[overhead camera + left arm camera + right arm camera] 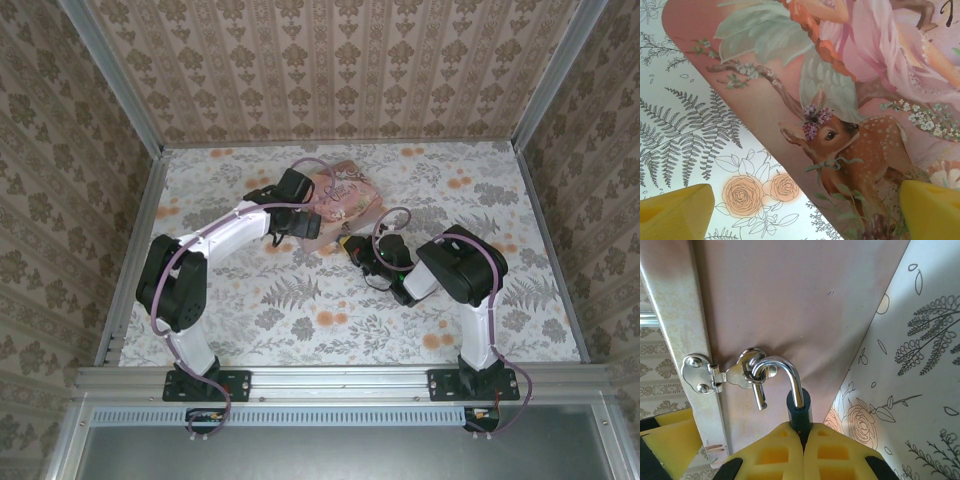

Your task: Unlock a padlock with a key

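Fingers (840, 457) of the right gripper (801, 442) are pinching the dark padlock (799, 409) at lower centre, steadying it while its shackle (790, 367) is hanging through the latch (740, 371) of the pink tin (790, 295); the left gripper (804, 212) is hovering spread wide above it, seemingly ready to brace.

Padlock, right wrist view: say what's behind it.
Behind the padlock is the pink tin's plain wall, with the lock's shackle hooked through its silver hasp. The shut right pincer covers the padlock's lower body, so any keyhole is hidden.
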{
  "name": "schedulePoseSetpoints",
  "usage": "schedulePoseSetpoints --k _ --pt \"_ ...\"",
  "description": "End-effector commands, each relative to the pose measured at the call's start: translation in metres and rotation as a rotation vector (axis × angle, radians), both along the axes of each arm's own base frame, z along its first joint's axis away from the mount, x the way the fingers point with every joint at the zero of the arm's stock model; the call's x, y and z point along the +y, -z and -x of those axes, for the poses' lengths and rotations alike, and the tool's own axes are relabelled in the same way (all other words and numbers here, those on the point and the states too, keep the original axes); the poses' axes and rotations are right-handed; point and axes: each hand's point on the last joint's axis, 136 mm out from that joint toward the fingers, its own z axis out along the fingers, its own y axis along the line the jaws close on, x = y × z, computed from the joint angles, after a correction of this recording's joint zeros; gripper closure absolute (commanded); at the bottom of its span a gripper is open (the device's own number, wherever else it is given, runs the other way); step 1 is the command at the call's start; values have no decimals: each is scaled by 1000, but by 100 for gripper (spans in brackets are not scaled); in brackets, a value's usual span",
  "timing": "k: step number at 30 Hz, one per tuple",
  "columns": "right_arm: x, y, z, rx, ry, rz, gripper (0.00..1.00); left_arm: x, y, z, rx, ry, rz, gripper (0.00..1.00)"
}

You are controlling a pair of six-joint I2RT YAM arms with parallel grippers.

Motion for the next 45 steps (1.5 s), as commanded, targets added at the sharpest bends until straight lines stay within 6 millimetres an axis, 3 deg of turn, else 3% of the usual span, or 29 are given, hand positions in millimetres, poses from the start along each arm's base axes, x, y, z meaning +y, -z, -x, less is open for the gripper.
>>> schedulePoseSetpoints --k 1,22,33,37,45 --pt "-27 27 -10 79 148 43 100 25 40 23 127 -11 -123 6" --pt "-64 6 -50 19 259 129 100 26 59 30 176 -6 -132 12" --pt "-83 0 -67 -19 366 -15 100 23 65 31 192 -7 -123 14" --pt "-83 -1 -68 7 328 50 100 24 67 31 195 -8 -124 14" --pt "-87 25 -51 206 102 319 100 23 71 30 206 0 -131 16"
